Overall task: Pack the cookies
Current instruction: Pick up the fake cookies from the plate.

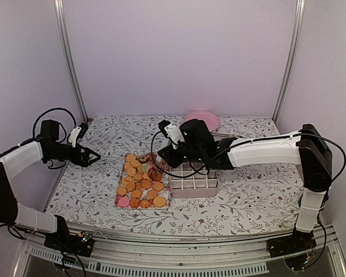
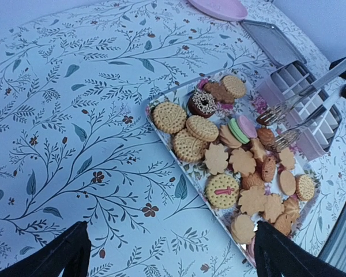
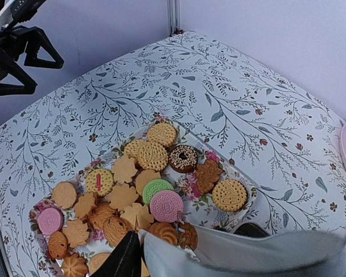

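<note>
From above and behind the arms, a desk (image 1: 248, 196) covered in a flowered cloth fills the view. Near its middle lies a shallow tray (image 1: 120, 180) holding the cookies (image 1: 139, 183), mostly golden-orange rounds with a pink one at the near end. Touching the tray's right side is a pale box (image 1: 194, 183) divided into small compartments. A pink plate (image 1: 203, 119) sits at the far edge, well apart from both. The right arm reaches across the box, and the right claw (image 1: 164, 150) hangs over the far right part of the tray. The left claw (image 1: 94, 156) hovers to the left of the tray, apart from it, released and gripping nothing.

On the left wrist camera, two dark fingers (image 2: 57, 257) frame the bottom corners, spread wide over bare cloth. Beyond them the cookies crowd the tray: ridged rounds, leaf shapes, a chocolate ring with sprinkles, and a green and a pink disc side by side. The fork-like tips of metal tongs held by the right claw reach down among the cookies at the tray's box side, near a brown one. Whether they grip it cannot be told.

On the right wrist camera, the cookies lie just ahead, and a blurred grey shape hides the fingertips.
</note>
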Robot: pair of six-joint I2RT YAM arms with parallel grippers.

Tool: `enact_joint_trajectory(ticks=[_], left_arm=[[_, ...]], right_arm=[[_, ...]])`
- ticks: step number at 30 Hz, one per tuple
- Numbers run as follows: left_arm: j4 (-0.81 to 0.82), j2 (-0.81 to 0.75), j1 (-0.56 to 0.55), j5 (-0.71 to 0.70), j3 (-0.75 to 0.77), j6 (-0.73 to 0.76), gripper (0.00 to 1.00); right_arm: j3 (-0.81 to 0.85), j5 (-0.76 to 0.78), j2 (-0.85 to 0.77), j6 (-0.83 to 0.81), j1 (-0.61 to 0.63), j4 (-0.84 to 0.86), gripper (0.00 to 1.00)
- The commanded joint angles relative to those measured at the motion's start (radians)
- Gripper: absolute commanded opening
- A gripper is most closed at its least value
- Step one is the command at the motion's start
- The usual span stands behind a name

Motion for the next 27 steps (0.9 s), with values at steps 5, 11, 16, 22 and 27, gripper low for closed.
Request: enact_joint_trajectory(ticks=[5, 11, 16, 22, 27], left_arm=[[0.034, -0.021, 0.008, 0.015, -0.026, -0.005, 0.99], [0.047, -0.025, 0.009, 0.02, -0.03, -0.015, 0.99], [0.055, -0.023, 0.01, 0.017, -0.035, -0.02, 0.99], [0.055, -0.023, 0.009, 0.012, -0.031, -0.018, 0.99], [0.057, -0.023, 0.009, 0.013, -0.032, -0.02, 0.99]], right_arm=[[0.004, 0.0, 0.035, 0.007, 0.014, -0.016, 0.44], [0.014, 0.013, 0.039, -0.001, 0.018, -0.024, 0.38], [0.044, 0.032, -0.003, -0.013, 0.019, -0.035, 0.24], [0.075, 0.059, -0.077, -0.038, 0.018, -0.048, 0.22], [0.083, 0.075, -0.117, -0.084, 0.007, -0.051, 0.22]])
